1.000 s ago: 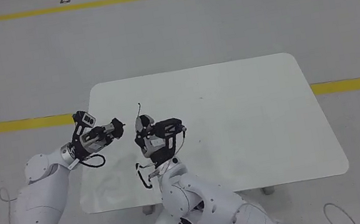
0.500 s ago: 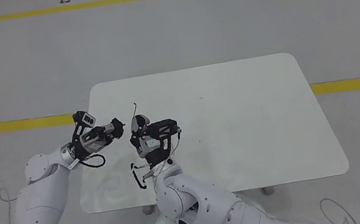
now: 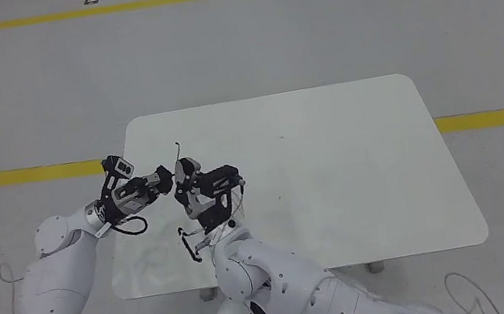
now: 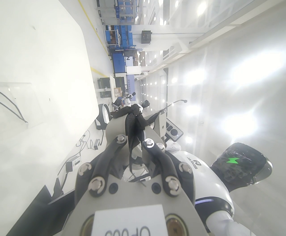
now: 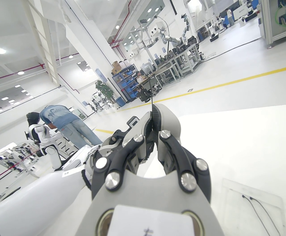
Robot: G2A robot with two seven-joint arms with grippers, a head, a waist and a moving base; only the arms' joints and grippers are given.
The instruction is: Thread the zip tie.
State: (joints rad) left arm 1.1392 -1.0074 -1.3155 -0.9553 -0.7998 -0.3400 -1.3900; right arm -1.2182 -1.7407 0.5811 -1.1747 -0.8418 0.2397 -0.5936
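Note:
A thin black zip tie [image 3: 176, 153] is held above the left part of the white table [image 3: 334, 163]. My left gripper [image 3: 165, 179] is shut on it; in the left wrist view the black strap [image 4: 131, 134] runs between the closed fingers of that gripper [image 4: 134, 120]. My right gripper [image 3: 181, 173] sits right next to the left one, almost tip to tip. In the right wrist view that gripper [image 5: 153, 116] is shut on the strap, whose thin tail [image 5: 152, 98] sticks straight out past the fingertips.
A clear flat tray [image 5: 252, 201] with spare black zip ties lies on the table near the front left corner; the same tray [image 4: 13, 107] is seen from the left wrist. The table's right half is bare white surface.
My right gripper has moved left with the zip tie, closing the gap to the left gripper. The left arm has stayed still.

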